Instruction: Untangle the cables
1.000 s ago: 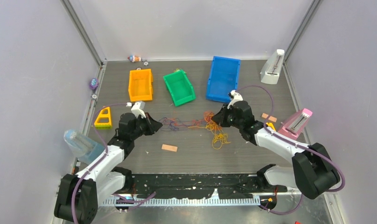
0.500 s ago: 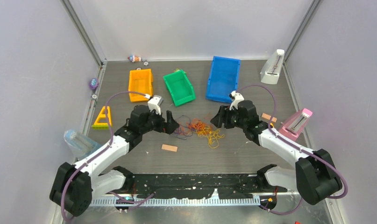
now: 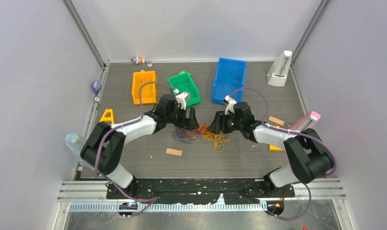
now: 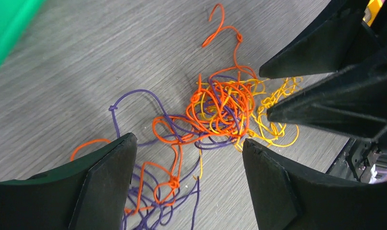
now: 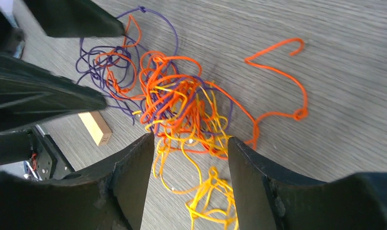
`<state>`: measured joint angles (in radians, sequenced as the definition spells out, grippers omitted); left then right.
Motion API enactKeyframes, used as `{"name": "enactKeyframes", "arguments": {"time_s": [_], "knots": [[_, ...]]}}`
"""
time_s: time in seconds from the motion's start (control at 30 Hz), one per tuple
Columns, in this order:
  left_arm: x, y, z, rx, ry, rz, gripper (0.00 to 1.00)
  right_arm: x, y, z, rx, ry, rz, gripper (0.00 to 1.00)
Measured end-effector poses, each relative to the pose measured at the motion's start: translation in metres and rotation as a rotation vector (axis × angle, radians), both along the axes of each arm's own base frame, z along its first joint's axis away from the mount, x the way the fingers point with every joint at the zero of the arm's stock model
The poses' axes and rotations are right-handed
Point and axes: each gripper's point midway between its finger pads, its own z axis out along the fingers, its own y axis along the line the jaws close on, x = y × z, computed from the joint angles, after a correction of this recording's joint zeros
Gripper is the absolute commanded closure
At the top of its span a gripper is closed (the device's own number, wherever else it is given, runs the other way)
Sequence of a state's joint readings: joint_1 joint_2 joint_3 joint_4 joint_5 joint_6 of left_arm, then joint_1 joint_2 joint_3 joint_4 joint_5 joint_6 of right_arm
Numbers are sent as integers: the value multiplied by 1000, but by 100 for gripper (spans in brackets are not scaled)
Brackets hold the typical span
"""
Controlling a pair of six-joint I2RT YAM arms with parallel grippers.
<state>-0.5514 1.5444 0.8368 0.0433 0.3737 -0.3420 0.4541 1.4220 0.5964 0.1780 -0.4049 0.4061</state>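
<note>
The cables are thin strings in a loose knot on the grey table: orange (image 3: 204,129), purple (image 3: 184,136) and yellow (image 3: 219,142). My left gripper (image 3: 190,121) hovers open over the knot's left side. In the left wrist view the gripper (image 4: 187,140) straddles purple (image 4: 148,211) and orange (image 4: 220,105) loops without pinching any. From the right, my right gripper (image 3: 219,124) faces it, also open. In the right wrist view it (image 5: 190,139) spans yellow loops (image 5: 210,201) beside the orange mass (image 5: 172,96) and purple strands (image 5: 105,62).
An orange bin (image 3: 144,87), a green bin (image 3: 184,89) and a blue bin (image 3: 228,80) line the back. A small wooden block (image 3: 173,152) lies near the cables. A yellow triangle (image 3: 106,116) sits left, a pink metronome (image 3: 304,125) right.
Both grippers were shut and holding the cables stretched apart. They have opened and moved toward the middle. The cables now lie bunched in one heap between them.
</note>
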Motion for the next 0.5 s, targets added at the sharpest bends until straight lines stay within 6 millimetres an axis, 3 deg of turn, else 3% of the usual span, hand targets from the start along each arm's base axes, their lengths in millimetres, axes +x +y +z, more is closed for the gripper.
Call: {"name": "enactKeyframes", "arguments": {"time_s": [0.1, 0.3, 0.33, 0.43, 0.5], "knots": [[2, -10, -25, -1, 87, -12, 23, 3, 15, -5, 19, 8, 28, 49], [0, -21, -50, -33, 175, -17, 39, 9, 32, -23, 26, 38, 27, 76], [1, -25, -50, -53, 176, -22, 44, 10, 33, -25, 31, 45, 23, 85], [4, -33, -52, -94, 186, -26, 69, 11, 36, -31, 47, 58, 12, 94], [3, -38, -55, -113, 203, -32, 98, 11, 38, -33, 53, 64, 8, 94]]}}
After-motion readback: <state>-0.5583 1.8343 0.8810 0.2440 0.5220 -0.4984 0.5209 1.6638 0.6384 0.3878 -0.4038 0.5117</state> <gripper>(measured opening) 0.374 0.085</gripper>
